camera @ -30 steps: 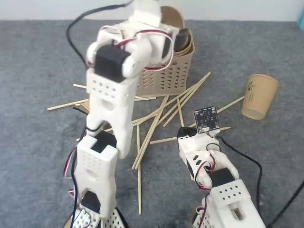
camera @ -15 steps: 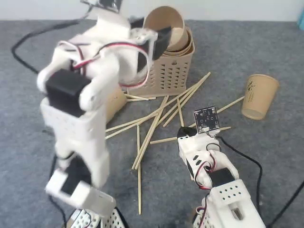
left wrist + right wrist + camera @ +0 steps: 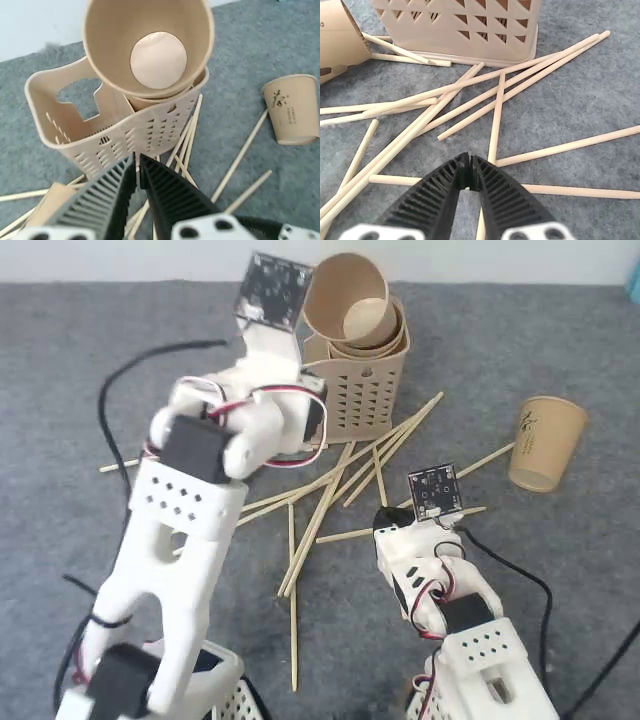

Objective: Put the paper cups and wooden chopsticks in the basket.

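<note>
A beige slotted basket [image 3: 365, 400] stands at the back of the grey carpet with nested paper cups [image 3: 348, 295] in it. Another paper cup [image 3: 545, 440] lies on its side to the right. A third cup [image 3: 52, 200] lies beside the basket, under my left arm [image 3: 240, 430]. Wooden chopsticks [image 3: 320, 505] are scattered in front of the basket. My left gripper [image 3: 137, 167] is shut and empty, just in front of the basket wall [image 3: 100, 145]. My right gripper [image 3: 469, 167] is shut and empty, low over the chopsticks [image 3: 496, 115].
The right arm [image 3: 430, 570] sits at the near edge, its cable trailing right. Open carpet lies to the far left and between the basket and the right-hand cup [image 3: 292, 107]. A pale wall borders the back.
The left arm carried a cup to the basket, left it on the stack and drew back toward the near side. The right arm has not moved.
</note>
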Controlling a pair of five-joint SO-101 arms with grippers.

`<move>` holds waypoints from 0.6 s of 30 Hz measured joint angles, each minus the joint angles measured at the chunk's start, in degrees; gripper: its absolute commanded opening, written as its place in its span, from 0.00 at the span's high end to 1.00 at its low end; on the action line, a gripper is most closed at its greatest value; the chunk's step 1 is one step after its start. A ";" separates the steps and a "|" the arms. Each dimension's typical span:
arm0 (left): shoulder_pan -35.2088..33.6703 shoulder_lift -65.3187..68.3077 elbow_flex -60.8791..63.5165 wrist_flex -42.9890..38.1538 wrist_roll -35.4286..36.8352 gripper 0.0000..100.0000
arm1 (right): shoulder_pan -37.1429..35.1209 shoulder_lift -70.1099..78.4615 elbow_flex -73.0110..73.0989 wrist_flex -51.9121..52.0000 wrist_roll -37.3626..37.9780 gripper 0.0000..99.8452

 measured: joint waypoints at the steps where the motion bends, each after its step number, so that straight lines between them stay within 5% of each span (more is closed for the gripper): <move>1: 0.00 -0.53 2.81 -2.81 0.00 0.99 | 0.00 0.00 0.00 0.00 0.00 0.99; 7: 0.26 -1.32 14.95 -18.02 0.00 0.99 | 0.00 0.00 0.00 0.00 0.00 0.99; 18: 0.35 4.75 16.62 -39.65 0.00 0.99 | 0.00 0.00 0.00 0.00 0.00 0.99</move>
